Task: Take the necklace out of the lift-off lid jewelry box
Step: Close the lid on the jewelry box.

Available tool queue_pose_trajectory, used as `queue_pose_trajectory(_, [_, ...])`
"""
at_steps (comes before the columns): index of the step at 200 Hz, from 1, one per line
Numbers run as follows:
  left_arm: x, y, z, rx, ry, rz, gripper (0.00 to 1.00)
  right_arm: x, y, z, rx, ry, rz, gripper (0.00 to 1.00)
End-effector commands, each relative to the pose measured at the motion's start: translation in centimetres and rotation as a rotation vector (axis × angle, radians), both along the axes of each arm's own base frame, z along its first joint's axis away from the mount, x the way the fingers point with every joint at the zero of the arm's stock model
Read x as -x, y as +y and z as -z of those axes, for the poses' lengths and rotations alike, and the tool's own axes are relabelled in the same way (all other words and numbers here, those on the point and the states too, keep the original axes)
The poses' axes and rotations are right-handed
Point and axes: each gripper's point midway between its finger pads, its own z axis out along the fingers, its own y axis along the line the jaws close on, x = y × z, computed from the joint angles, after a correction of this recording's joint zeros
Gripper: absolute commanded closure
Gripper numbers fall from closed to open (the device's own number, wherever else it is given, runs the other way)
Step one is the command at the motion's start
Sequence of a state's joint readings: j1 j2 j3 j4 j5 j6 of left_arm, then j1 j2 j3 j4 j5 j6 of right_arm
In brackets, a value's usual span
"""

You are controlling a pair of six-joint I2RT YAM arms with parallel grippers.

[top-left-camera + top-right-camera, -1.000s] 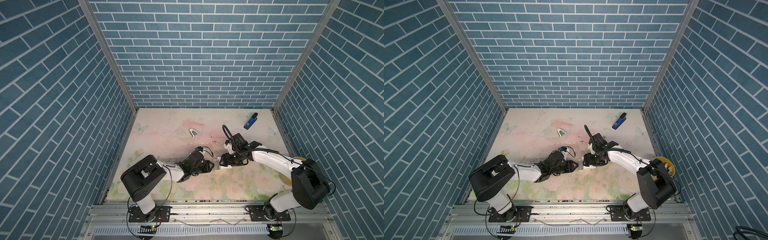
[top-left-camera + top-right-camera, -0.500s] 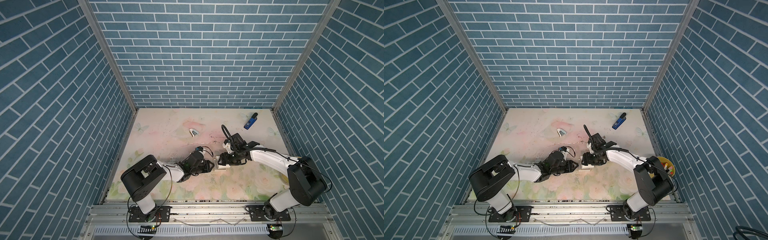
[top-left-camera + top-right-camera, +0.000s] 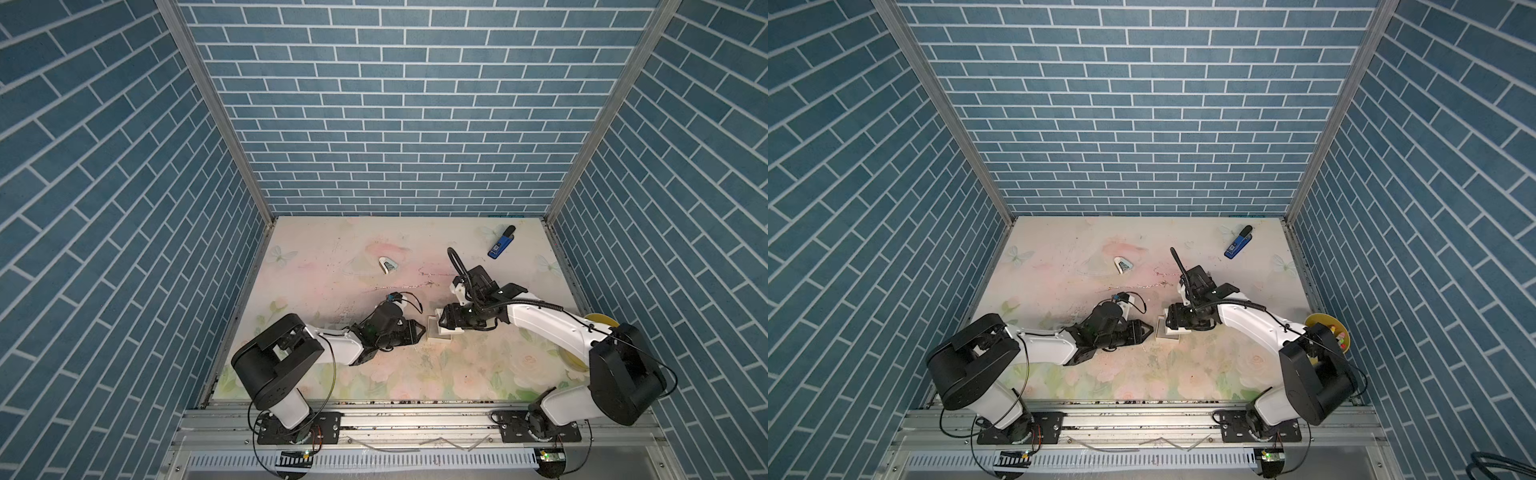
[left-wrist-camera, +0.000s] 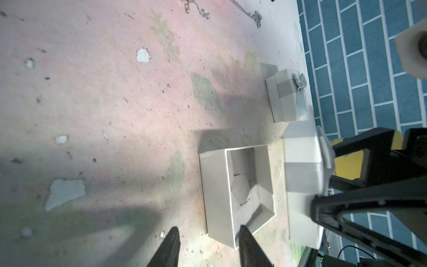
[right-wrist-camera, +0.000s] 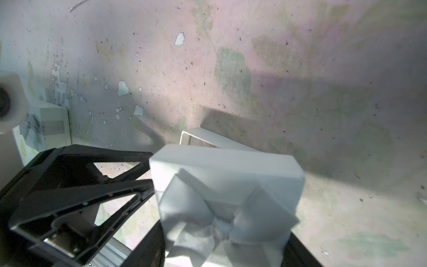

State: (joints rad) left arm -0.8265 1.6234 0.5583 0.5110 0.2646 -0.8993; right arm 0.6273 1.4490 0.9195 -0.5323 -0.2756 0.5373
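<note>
Little shifts over the last second: the right tool (image 3: 444, 322) keeps its wide grip on the bow-topped lid (image 5: 226, 175), holding it tilted just beside the box base (image 4: 213, 189) rather than carrying it away. So the box stands open and reachable. The left tool (image 4: 208, 227) has its jaws partly apart on nothing, one tip at the base's near corner; whether it touches I cannot tell. The base sits mid-table toward the front edge, and its insert shows no chain. A necklace (image 4: 256, 16) lies on the bare table nearer the back edge, well apart from the base, so it is probably out already.
</note>
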Motion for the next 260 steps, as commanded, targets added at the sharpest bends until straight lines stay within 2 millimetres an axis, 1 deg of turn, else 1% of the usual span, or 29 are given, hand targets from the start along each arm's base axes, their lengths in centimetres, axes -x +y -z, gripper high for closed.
queue_pose_trajectory(1, [-0.1, -0.4, 0.2, 0.026, 0.004, 0.035, 0.64, 0.3, -0.6, -0.1, 0.007, 0.022, 0.066, 0.35])
queue_pose_trajectory(27, [-0.5, -1.5, 0.1, 0.062, 0.006, 0.061, 0.72, 0.3, -0.4, 0.2, -0.023, 0.030, 0.115, 0.37])
queue_pose_trajectory(69, [-1.1, -2.5, 0.7, 0.088, 0.019, 0.063, 0.79, 0.0, -0.1, 0.6, -0.029, 0.042, 0.137, 0.37])
queue_pose_trajectory(91, [-1.2, -3.0, 0.7, 0.110, 0.025, 0.063, 0.80, -0.3, -0.2, 0.5, -0.015, 0.037, 0.131, 0.38])
queue_pose_trajectory(120, [-1.2, -3.0, 0.6, 0.113, 0.024, 0.056, 0.80, -0.5, -0.2, 0.3, 0.007, 0.037, 0.109, 0.38])
queue_pose_trajectory(173, [-0.7, -2.2, 1.1, 0.091, 0.028, 0.040, 0.80, 0.0, -0.5, 0.9, 0.029, 0.059, 0.085, 0.38])
queue_pose_trajectory(260, [-0.7, -2.3, 1.2, 0.101, 0.029, 0.042, 0.80, 0.3, 0.5, 1.9, -0.003, 0.106, 0.062, 0.37])
